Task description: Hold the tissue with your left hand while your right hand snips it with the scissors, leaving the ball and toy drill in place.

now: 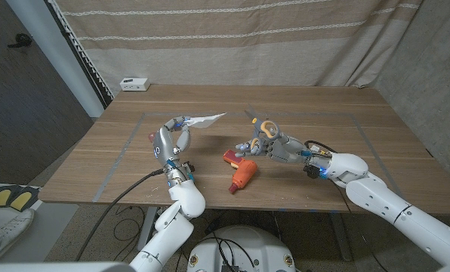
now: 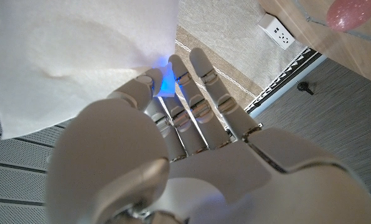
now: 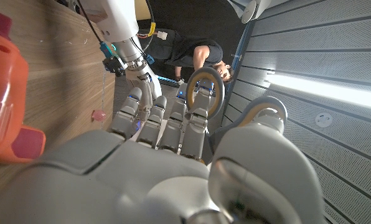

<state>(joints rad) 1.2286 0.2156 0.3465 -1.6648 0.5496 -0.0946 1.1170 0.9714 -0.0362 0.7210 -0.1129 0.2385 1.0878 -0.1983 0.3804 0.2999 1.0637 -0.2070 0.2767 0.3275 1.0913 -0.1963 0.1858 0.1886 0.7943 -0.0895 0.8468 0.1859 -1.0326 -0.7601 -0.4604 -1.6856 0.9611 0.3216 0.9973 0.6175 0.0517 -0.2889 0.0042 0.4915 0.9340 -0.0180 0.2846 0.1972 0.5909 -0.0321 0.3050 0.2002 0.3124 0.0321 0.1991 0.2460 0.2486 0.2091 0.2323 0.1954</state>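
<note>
Head view puts the left hand (image 1: 167, 141) raised above the table (image 1: 376, 128) toward its left edge, fingers pinched on the tissue (image 1: 207, 120), which sticks out as a thin white sheet toward the middle of the table. In the left wrist view the tissue (image 2: 67, 56) drapes over the fingertips (image 2: 149, 79), so the hold looks like a light pinch rather than a full clasp.

The right hand (image 1: 279, 146) hangs near the table's middle with its fingers threaded through the scissors (image 1: 263, 130); the yellow handle loops show, but whether the blades stand apart or together cannot be told. In the right wrist view the fingers (image 3: 173, 118) are curled through the scissors' loops (image 3: 207, 90).

A toy drill (image 1: 241, 171), orange and red, lies on the wood just beside the right hand on its near side. A small pink ball (image 1: 150, 137) sits near the left edge, close beside the left hand.

Scissors and tissue are apart, so the snip is probably not yet made. Risks, as I judge them: the blades could push the limp sheet aside or tug it from that light pinch, and the right forearm could knock the drill out of place.
</note>
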